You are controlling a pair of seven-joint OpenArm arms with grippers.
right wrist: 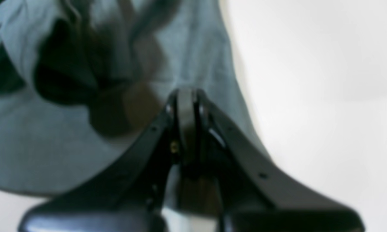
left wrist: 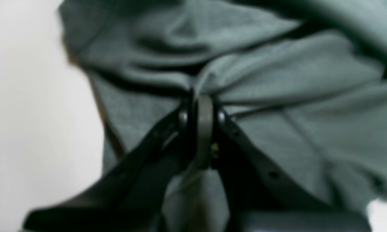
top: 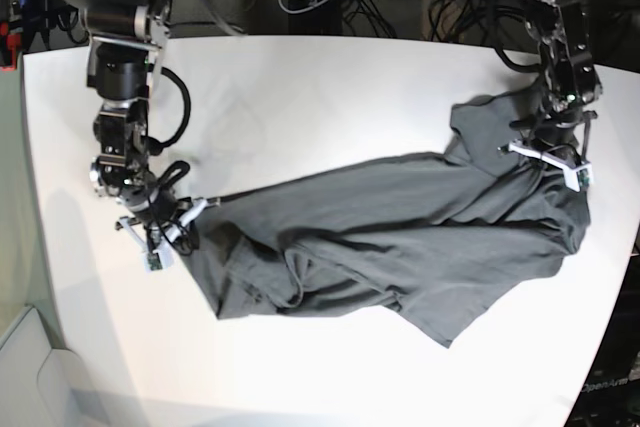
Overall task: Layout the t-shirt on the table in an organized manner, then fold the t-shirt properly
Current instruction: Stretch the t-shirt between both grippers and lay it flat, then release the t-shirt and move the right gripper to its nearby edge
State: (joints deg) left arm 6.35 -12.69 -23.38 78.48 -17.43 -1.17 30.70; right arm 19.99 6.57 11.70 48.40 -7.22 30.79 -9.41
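The dark grey shirt (top: 400,237) lies stretched and rumpled across the white tabletop (top: 300,97), from near its left edge to near its right edge, creased with a fold bunched low on the left. The left tool (left wrist: 201,106) pinches cloth, and the right tool (right wrist: 187,100) likewise clamps the fabric.

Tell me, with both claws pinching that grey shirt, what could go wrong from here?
1. The left gripper and right gripper each pinch only a small bunch of the t-shirt, so the cloth might slip out if pulled.
2. The shirt is stretched out but creased and folded over itself, so pulling further may tighten the wrinkles instead of flattening it.
3. It lies near the table edge and might slide off.
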